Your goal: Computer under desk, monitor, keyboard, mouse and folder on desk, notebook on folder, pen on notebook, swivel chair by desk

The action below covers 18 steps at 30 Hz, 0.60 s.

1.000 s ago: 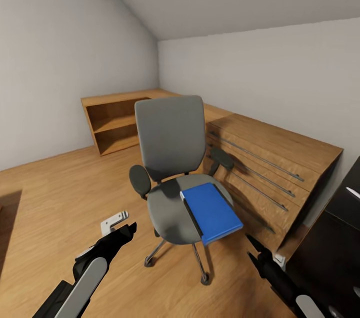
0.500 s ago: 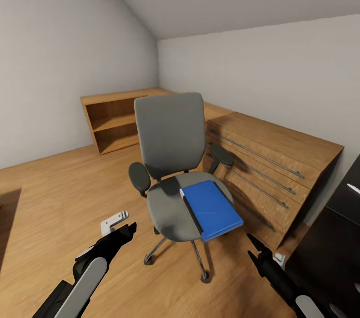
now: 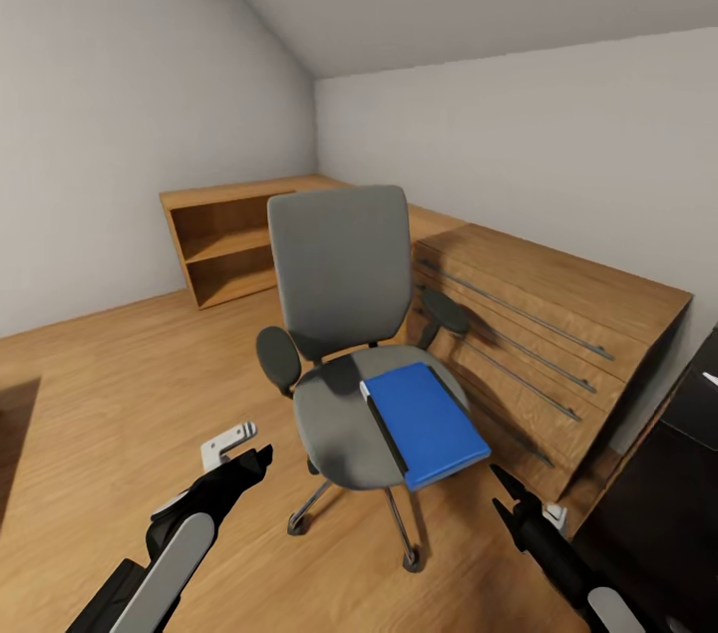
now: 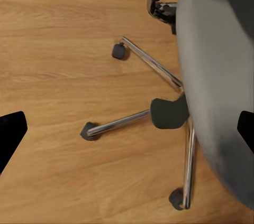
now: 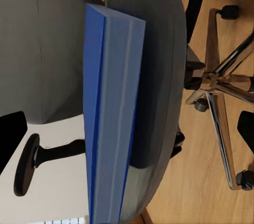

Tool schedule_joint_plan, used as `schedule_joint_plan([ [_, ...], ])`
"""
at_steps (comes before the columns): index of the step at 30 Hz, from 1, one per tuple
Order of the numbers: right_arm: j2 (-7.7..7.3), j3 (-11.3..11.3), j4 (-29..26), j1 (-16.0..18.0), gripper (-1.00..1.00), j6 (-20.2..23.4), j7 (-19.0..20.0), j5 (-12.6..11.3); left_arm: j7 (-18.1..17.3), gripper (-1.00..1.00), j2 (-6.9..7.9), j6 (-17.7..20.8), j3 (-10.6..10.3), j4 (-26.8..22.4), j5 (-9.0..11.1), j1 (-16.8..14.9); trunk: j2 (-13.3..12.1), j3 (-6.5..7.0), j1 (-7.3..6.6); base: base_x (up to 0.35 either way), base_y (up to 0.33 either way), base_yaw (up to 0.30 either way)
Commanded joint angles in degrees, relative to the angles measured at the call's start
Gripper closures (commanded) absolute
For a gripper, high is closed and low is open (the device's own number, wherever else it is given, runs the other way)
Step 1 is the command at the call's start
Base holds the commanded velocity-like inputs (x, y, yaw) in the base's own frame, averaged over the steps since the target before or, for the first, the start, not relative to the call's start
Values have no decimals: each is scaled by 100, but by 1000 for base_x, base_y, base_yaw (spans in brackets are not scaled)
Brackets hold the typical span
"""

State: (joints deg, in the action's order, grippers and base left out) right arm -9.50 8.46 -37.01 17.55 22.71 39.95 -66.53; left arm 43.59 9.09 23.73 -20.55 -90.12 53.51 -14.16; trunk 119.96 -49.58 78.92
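Note:
The swivel chair (image 3: 344, 284) stands in the middle of the wooden floor with its grey back toward the far wall. The bright blue folder (image 3: 424, 422) lies flat on the right half of its seat. My left gripper (image 3: 254, 462) hangs open, low and left of the chair's base. In the left wrist view my left gripper (image 4: 127, 131) is over the chrome legs (image 4: 156, 65). My right gripper (image 3: 504, 495) is open, low at the chair's right front. My right gripper (image 5: 127, 131) faces the folder (image 5: 111, 113) edge-on. The black desk (image 3: 678, 493) shows at the right edge.
A light wooden dresser (image 3: 543, 324) with long bar handles stands right behind the chair, close to its right armrest. A low open wooden shelf (image 3: 229, 249) sits in the far corner. Bare wooden floor (image 3: 110, 384) stretches to the left.
The whole view has shifted slightly, so less of the black desk shows at the right edge. The chair, the folder and both grippers keep their places.

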Motion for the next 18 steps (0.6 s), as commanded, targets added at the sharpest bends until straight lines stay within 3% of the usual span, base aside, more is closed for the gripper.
schedule_joint_plan([
  [1, 1, 8, 1, 3, -100, 50, 4, -44, 44, -100, 5, 9, -10, -3, 34, -6, 2, -5, 1, 150, 23, 0],
  [18, 1, 7, -7, 3, -100, 49, 4, -44, 41, -100, 5, 15, -28, 4, 31, -7, 2, -5, 1, 84, 10, 0],
])
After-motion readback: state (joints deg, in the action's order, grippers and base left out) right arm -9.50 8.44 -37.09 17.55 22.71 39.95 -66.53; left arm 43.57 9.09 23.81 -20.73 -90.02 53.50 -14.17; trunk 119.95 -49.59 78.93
